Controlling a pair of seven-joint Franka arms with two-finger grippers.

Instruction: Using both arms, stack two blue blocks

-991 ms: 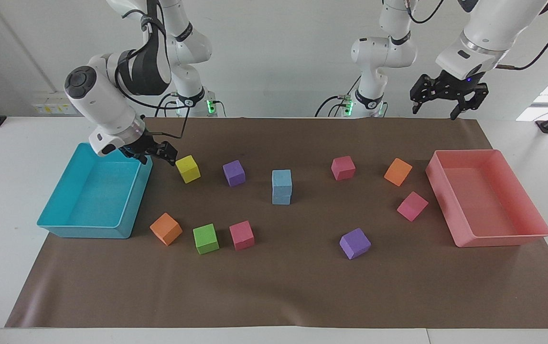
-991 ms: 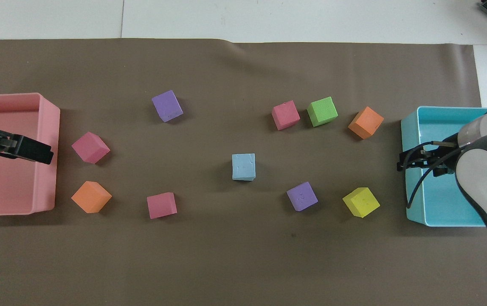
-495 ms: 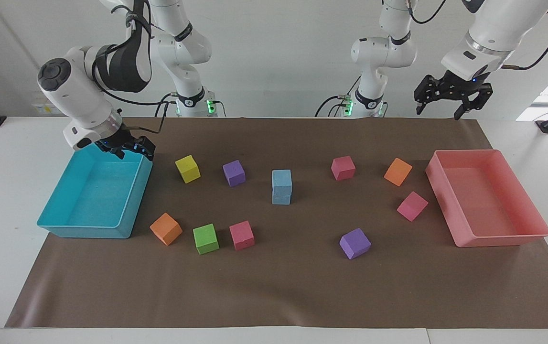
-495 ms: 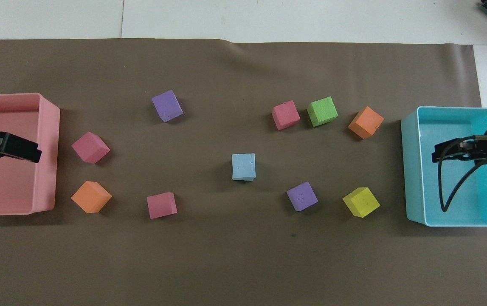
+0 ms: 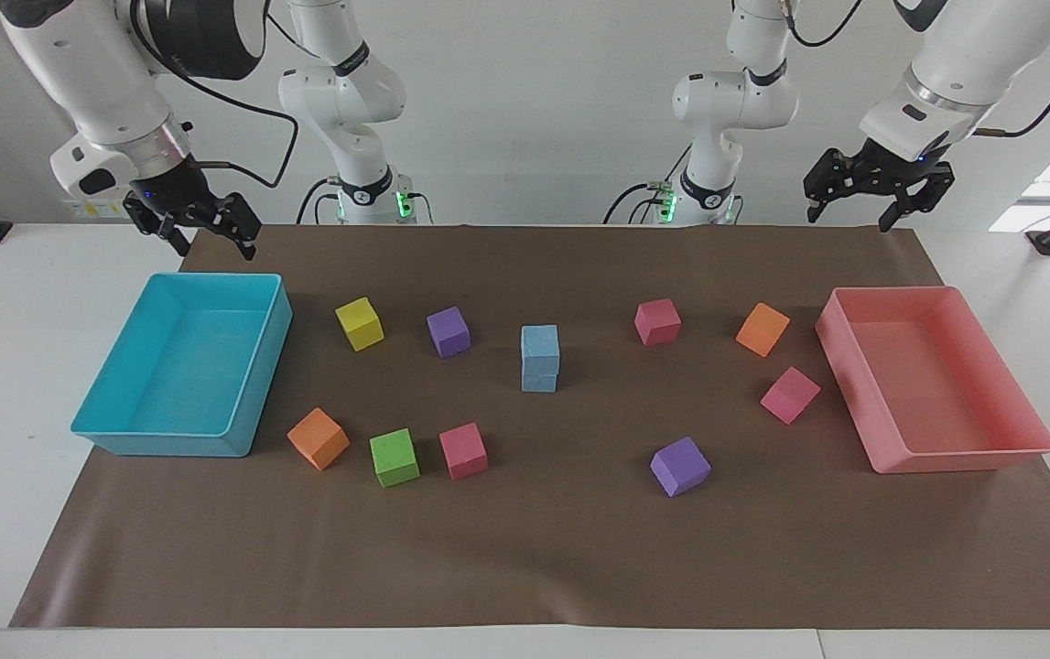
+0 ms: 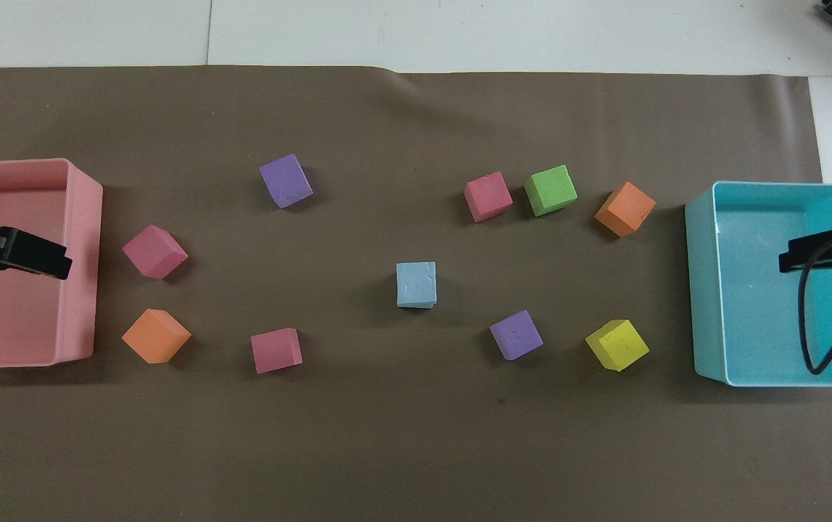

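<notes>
The right gripper (image 5: 206,236) hangs in the air with its jaws wide and holding nothing, high up, level with the middle of the turquoise tray (image 5: 261,384) from front to back. The left gripper (image 5: 882,194) hangs the same way, jaws wide and bare, level with the middle of the pink tray (image 5: 964,453) from front to back. Well apart from both, the two blue blocks (image 5: 540,359) stand stacked one on the other on the brown mat (image 5: 525,558) that covers the tabletop, about midway between the trays. A purple block (image 5: 449,331) sits beside the stack toward the turquoise tray, and a yellow block (image 5: 360,324) lies between that purple block and the tray.
</notes>
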